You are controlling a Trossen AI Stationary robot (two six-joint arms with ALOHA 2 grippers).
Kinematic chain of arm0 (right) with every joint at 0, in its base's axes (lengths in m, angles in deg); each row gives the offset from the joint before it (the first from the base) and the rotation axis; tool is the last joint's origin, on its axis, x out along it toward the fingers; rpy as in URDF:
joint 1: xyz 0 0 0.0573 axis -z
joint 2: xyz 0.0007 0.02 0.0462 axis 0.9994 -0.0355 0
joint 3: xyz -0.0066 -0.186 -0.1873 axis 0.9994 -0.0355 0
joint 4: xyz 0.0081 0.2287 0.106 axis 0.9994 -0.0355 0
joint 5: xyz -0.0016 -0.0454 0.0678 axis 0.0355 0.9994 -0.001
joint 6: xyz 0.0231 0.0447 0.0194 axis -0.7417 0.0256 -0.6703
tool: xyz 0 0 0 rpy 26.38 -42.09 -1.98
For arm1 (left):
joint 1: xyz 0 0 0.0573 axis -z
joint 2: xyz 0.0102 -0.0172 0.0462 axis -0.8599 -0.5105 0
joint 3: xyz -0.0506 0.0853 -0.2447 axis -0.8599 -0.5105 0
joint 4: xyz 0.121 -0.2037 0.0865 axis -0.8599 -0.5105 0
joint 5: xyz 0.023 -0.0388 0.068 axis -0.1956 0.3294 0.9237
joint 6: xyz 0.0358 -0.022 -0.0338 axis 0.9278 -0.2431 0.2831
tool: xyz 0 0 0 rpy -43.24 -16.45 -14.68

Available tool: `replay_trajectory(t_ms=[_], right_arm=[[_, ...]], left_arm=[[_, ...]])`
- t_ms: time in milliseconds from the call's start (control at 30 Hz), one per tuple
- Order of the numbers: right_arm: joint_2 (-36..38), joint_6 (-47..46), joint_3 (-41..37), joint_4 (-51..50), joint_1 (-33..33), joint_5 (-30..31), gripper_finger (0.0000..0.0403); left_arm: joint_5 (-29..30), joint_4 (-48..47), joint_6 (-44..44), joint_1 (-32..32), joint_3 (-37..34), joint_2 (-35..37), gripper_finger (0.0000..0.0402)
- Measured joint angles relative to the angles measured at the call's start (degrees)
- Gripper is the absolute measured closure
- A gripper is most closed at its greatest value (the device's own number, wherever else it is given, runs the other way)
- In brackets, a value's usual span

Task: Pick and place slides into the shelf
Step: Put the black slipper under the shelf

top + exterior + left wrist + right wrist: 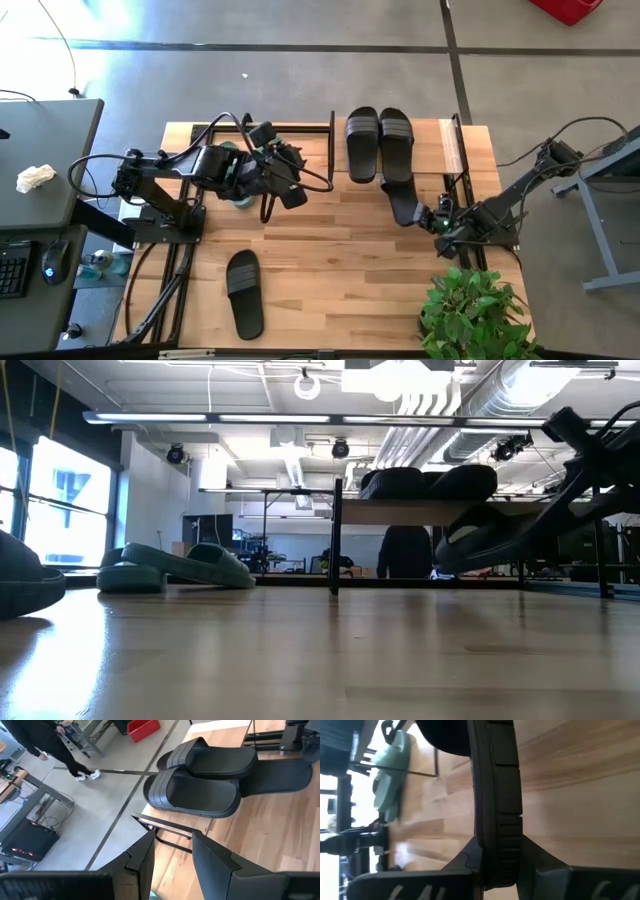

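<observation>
On the left side of the table [330,260], the left gripper [290,185] hangs over the sage-green slides [240,195], which sit near the open black frame [300,125]; its 2 fingers [145,857] stand a narrow gap apart with nothing between them. In the low view the green pair [175,568] rests on the wood, 1 slide leaning on the other. Toward the front edge lies a single black slide [244,292], flat and well apart from everything else. Moving right, 2 black slides [380,142] sit side by side on the shelf [455,150], on its light top board. Just beside them, the right gripper [425,215] is clamped on a 4th black slide [402,198], held off the table just below the shelf's board; in the right wrist view the slide's edge [495,795] runs between the 2 fingers. A potted plant [475,310] stands at the front right corner. In the left wrist view a person [50,745] walks on the floor beyond.
</observation>
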Motion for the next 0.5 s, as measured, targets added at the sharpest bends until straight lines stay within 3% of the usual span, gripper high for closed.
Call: replay_trajectory(t_ms=[133,500], right_arm=[[-0.02,1.05,0.00,-0.43,1.58,-5.77,0.0366],[0.00,1.25,0.00,-6.26,9.86,-6.33,0.0366]], left_arm=[[-0.39,0.00,0.00,0.01,0.00,0.00,0.0286],[-1.90,0.42,-0.02,0.01,0.00,-0.02,0.0286]])
